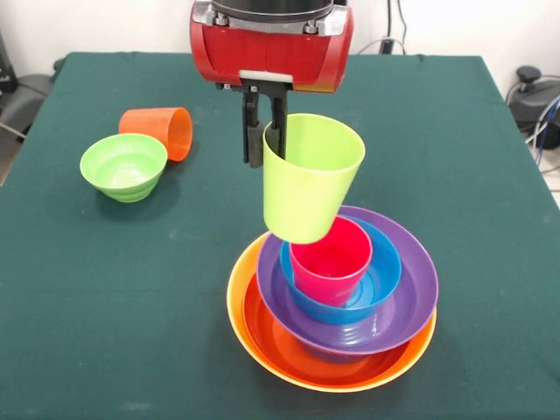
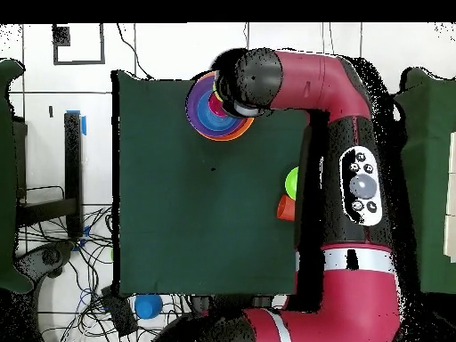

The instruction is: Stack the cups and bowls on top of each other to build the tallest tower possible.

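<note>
- Front view: the claw hangs from the red arm head, its dark fingers clamped on the far-left rim of the lime green cup.
- That cup is tilted, lifted, its base just above the pinkish red cup.
- The red cup sits upright in a blue bowl, inside the purple bowl, over the red-orange bowl and the yellow-orange bowl at the bottom.
- Far left on the green desk, the small green bowl stands upright; the orange cup lies on its side just behind it.
- Overhead view: the arm covers part of the tower at the desk's top edge; a blue bowl lies off the desk, among cables.
</note>
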